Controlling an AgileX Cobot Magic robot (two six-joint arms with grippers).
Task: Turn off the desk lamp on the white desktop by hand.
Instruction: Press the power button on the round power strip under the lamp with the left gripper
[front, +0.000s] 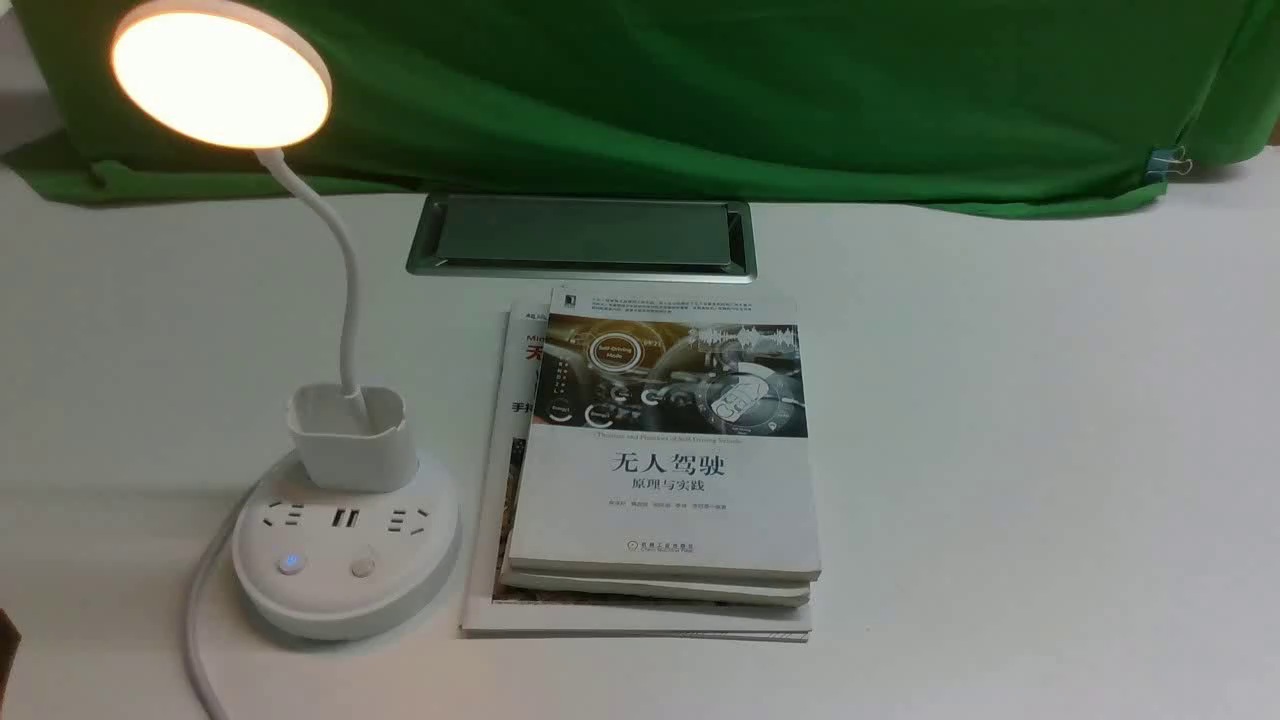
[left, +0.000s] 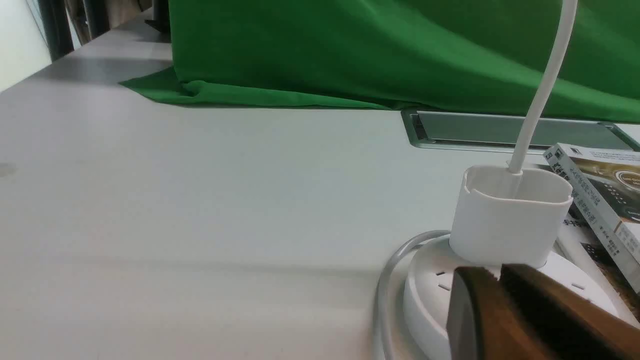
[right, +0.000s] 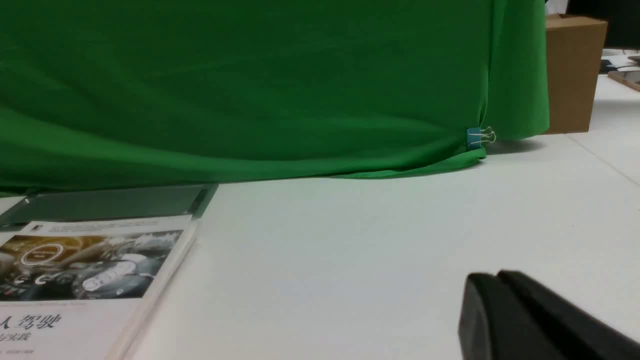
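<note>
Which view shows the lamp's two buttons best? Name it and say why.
Front view: the blue-lit button and the plain button sit unobstructed on the desk lamp's base. In the left wrist view the left gripper covers the base's near part, so no buttons show. The right wrist view misses the lamp entirely.

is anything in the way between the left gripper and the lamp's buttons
Nothing visible does. The left gripper hangs well to the left of the desk lamp's base, and in the front view the two buttons lie bare. The cup holder stands behind them, and the books lie off to the side.
</note>
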